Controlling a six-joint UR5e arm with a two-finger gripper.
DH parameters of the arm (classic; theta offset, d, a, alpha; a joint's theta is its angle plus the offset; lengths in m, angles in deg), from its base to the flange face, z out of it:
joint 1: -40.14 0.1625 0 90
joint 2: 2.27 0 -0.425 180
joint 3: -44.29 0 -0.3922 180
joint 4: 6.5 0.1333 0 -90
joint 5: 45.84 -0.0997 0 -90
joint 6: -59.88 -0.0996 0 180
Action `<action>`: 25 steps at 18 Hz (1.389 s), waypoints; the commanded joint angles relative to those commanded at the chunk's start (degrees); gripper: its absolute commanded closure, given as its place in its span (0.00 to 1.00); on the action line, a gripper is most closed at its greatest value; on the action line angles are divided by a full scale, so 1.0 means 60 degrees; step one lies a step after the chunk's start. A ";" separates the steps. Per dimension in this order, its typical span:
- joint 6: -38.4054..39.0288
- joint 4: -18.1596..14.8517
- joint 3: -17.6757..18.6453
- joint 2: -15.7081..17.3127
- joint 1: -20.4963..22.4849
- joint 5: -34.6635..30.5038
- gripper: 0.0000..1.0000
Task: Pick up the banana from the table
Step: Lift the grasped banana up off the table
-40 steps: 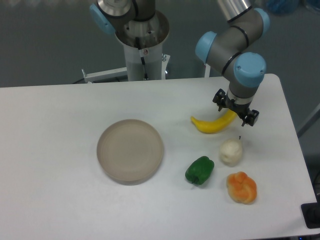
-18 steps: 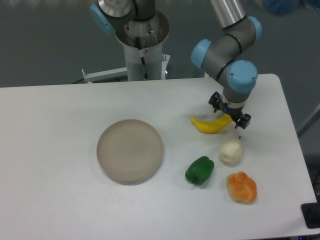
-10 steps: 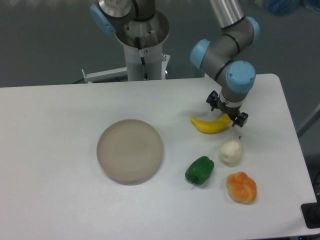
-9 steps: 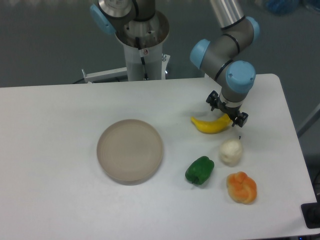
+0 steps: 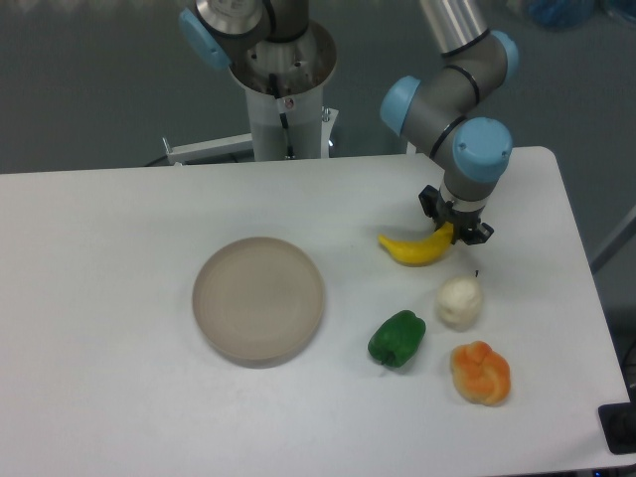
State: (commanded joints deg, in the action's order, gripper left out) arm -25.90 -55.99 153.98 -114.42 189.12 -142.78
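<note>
The banana (image 5: 412,251) is bright yellow and curved, lying on the white table (image 5: 109,258) right of centre. My gripper (image 5: 454,221) points down over the banana's raised right end. Its two black fingers (image 5: 430,203) have drawn in against that end, so it is shut on the banana. The banana's left tip still rests on the tabletop.
A round beige plate (image 5: 258,298) sits left of the banana. In front of the banana lie a white round item (image 5: 459,301), a green pepper (image 5: 397,338) and a lumpy orange item (image 5: 481,372). The robot's base column (image 5: 286,109) stands at the back.
The gripper moved a little left over the banana's right end, then its fingers closed in on it. The banana shifted only slightly.
</note>
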 joint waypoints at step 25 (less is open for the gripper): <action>0.1304 -0.1069 -0.3941 -0.0454 -0.1216 0.0293 0.67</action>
State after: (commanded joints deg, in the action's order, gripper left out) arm -18.08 -62.40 130.34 -117.14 181.82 -141.03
